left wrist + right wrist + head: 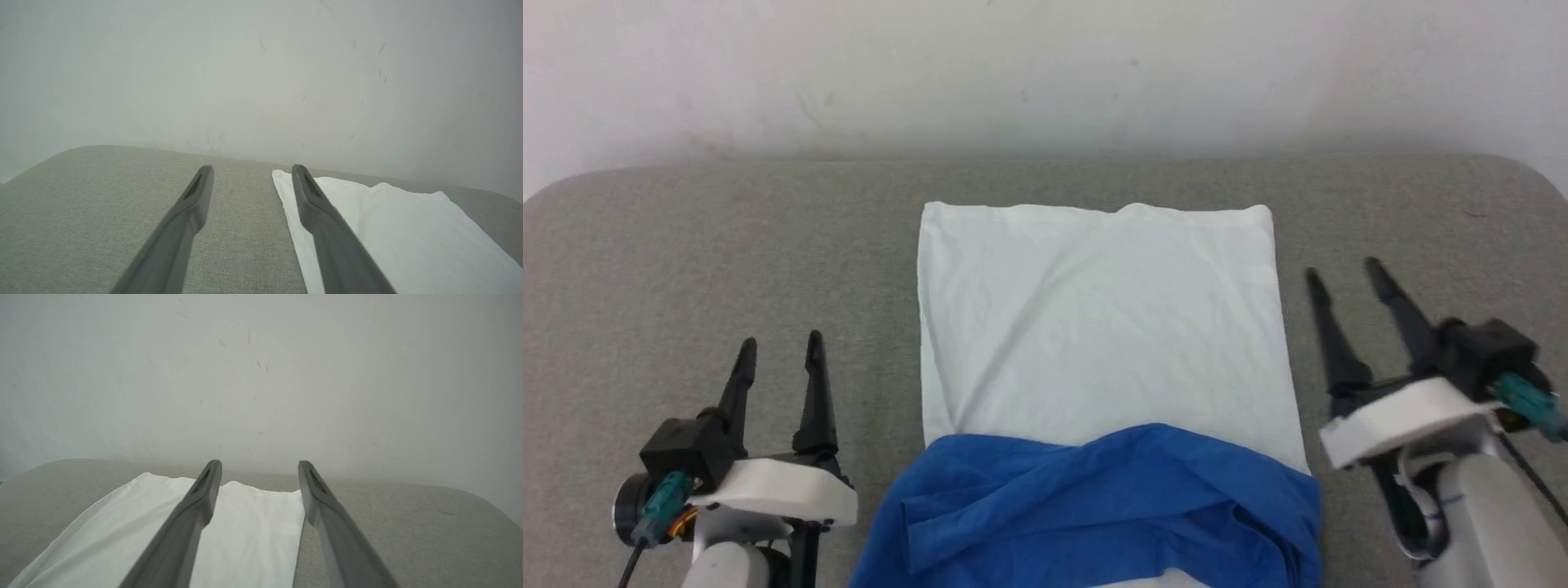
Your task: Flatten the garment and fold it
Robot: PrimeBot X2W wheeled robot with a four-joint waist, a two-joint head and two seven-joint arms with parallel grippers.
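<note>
Shirt [1094, 327] lies centred on the grey padded table [727, 245], blue sleeves [1094, 506] bunched toward its near edge. Left gripper [781, 341] and right gripper [1343, 269] flank it, fingers spread, empty. Soft, limp cloth; judged best pinched at the far corners.

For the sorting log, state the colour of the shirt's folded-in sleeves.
The sleeves are royal blue, clearest in the head view.

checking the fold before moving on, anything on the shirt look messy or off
Yes. On the garment, the white body lies flat and squared, but the blue sleeves are bunched in wrinkled folds across the near end, spilling past the body's left edge. The left gripper and right gripper sit open beside it, not touching.
</note>
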